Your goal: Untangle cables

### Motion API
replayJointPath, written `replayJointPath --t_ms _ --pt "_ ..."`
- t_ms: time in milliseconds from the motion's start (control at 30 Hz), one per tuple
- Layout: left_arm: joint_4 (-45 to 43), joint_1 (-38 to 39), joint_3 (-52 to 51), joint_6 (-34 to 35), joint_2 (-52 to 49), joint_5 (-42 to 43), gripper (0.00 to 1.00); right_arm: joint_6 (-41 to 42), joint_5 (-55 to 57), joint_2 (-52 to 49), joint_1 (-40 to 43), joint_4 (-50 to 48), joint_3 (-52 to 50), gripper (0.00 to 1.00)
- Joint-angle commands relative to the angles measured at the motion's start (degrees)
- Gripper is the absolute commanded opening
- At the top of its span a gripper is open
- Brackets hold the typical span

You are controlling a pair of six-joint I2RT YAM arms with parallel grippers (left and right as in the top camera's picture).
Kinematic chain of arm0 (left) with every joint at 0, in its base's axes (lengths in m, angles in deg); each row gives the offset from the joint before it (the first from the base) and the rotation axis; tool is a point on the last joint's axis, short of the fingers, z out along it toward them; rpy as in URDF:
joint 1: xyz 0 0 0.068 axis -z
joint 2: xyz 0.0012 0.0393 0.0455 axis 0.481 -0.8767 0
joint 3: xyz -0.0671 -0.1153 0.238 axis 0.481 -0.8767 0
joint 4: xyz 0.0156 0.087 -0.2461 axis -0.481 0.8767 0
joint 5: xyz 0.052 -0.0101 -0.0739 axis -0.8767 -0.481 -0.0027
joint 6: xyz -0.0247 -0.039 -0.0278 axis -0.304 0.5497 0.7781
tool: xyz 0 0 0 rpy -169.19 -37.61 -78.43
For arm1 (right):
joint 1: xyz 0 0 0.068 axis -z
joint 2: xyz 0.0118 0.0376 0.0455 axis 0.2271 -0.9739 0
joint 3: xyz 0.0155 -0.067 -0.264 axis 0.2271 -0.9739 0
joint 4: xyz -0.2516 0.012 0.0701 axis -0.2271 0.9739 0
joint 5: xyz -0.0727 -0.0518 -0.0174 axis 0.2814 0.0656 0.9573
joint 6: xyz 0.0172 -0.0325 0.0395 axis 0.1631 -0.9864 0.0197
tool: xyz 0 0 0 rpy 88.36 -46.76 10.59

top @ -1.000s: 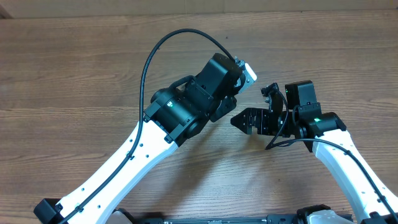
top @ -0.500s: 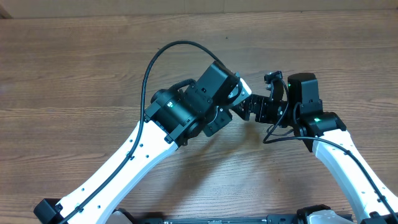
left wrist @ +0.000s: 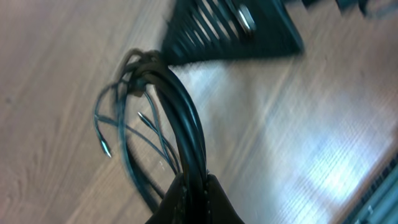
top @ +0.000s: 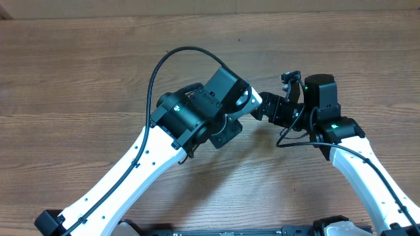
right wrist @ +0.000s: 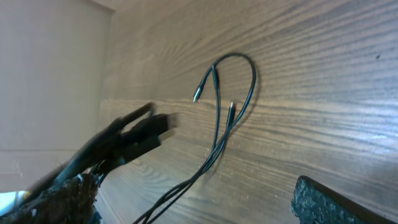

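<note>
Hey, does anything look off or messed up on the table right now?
Only the cables: the left gripper is shut on a thick bunch that ends in a knotted clump, with thin plug-tipped strands straggling out sideways. No damage or spill shows on the table.

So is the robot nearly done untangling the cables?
Not yet. Done: nothing looks pulled free, because the cables are one clumped bunch. In hand: the left end effector is shut on that bunch, and the open right end effector sits right beside it. Left to do: separating every strand. Only a few plug ends stick out loose.
</note>
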State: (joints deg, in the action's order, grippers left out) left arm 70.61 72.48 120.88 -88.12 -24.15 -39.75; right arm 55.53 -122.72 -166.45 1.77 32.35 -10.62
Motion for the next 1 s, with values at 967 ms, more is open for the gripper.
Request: replayJointPath --t_ms 967 --pt "-13.8 -0.2 1.4 -14.3 2.1 1.5 0.04 -23.6 -16.7 -0.1 -0.3 10.7 0.7 1.0"
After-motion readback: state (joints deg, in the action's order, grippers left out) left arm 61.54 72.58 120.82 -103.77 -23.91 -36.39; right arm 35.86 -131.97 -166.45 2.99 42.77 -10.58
